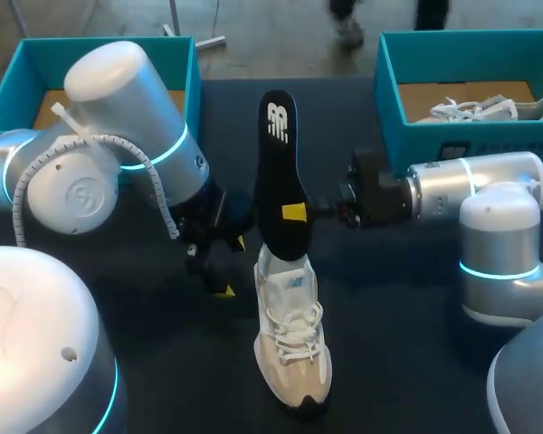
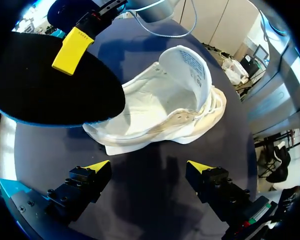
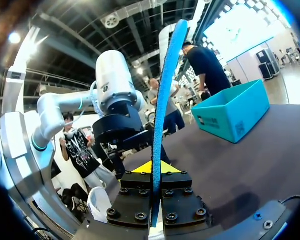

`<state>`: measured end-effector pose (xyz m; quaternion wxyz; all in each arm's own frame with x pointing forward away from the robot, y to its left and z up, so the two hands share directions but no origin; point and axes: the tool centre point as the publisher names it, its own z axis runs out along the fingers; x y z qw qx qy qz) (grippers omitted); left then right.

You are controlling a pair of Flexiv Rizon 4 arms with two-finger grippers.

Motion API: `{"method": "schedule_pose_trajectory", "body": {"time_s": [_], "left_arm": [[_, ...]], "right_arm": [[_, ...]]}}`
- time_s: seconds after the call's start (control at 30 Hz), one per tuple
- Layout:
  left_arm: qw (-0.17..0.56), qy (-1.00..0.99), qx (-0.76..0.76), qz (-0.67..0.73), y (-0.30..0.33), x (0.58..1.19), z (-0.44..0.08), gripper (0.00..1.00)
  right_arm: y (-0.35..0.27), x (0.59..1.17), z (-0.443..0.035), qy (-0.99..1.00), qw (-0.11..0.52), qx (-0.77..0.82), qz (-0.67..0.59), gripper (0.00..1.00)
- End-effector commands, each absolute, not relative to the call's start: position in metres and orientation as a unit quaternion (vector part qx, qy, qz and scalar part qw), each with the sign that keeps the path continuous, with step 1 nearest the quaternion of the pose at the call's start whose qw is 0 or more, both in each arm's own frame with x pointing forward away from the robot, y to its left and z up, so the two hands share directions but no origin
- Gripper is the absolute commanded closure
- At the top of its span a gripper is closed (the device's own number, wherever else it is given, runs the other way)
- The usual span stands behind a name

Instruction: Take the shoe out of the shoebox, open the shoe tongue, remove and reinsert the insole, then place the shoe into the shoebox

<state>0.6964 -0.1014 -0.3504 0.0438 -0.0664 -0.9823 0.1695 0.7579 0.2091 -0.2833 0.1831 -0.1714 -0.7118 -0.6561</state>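
Insole (image 1: 281, 181): right claw (image 3: 154, 169) is clamping it upright. Sneaker (image 1: 291, 334) is lying on the counter (image 1: 389, 362) below, just ahead of the left claw (image 2: 148, 167), which is gaping empty. Likely risk: the unbraced sneaker skidding and the insole buckling on reinsertion.

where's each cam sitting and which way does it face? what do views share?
Head: above and behind, looking down on the table; left arm, right arm, shoe and insole show.
Left wrist: on the left arm, looking along the open left hand at the shoe.
Right wrist: on the right arm, looking along the right hand, shut on the insole; left arm beyond.
Shared: all three show the insole.
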Motion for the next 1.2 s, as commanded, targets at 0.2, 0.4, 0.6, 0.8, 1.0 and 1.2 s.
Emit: {"method": "schedule_pose_trajectory", "body": {"time_s": [0.2,0.4,0.6,0.8,1.0,1.2], "left_arm": [[0.043,-0.982,-0.066,0.169,-0.102,0.696,-0.351,0.00],[0.043,-0.982,-0.066,0.169,-0.102,0.696,-0.351,0.00],[0.043,-0.982,-0.066,0.169,-0.102,0.696,-0.351,0.00],[0.043,-0.982,-0.066,0.169,-0.102,0.696,-0.351,0.00],[0.043,-0.982,-0.066,0.169,-0.102,0.696,-0.351,0.00],[0.043,-0.982,-0.066,0.169,-0.102,0.696,-0.351,0.00]], "right_arm": [[0.209,0.753,-0.290,-0.708,0.185,-0.170,-0.660,1.00],[0.208,0.749,-0.293,-0.706,0.186,-0.172,-0.661,1.00],[0.210,0.747,-0.295,-0.705,0.186,-0.172,-0.662,1.00],[0.212,0.748,-0.298,-0.703,0.188,-0.170,-0.664,1.00],[0.214,0.748,-0.302,-0.700,0.191,-0.169,-0.667,1.00],[0.215,0.747,-0.307,-0.697,0.196,-0.171,-0.669,1.00]]}}
